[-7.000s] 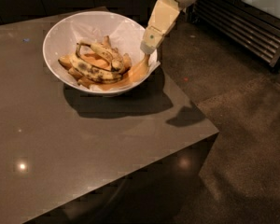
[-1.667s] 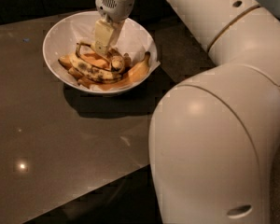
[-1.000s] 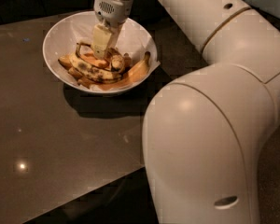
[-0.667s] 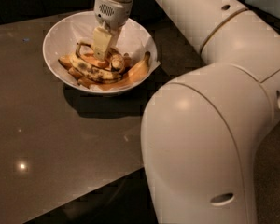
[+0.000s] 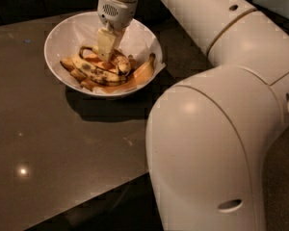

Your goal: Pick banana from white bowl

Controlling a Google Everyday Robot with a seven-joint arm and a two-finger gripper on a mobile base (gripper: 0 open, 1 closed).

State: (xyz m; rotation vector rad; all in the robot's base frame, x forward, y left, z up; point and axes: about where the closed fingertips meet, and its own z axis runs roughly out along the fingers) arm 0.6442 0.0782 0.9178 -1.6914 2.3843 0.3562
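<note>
End effector (image 5: pixel 105 57) down in bowl (image 5: pixel 58 32), on banana's (image 5: pixel 97 72) far side; grip state idk. Prob grasp step, next: lift.

arm (image 5: pixel 207 143): glossy cream-white shell, fat rounded segments | joints: thin tan seam lines between segments | shell marks: one dark oval recess low down, small round holes higher up | wrist (image 5: pixel 116 7): pale grey housing with a dotted grille patch | gripper (image 5: pixel 105 56): cream, blocky, down inside the white bowl (image 5: pixel 58 38)

The tool (image 5: pixel 106 56) hangs over the banana (image 5: pixel 94 72) in the white bowl (image 5: pixel 65 35).
</note>
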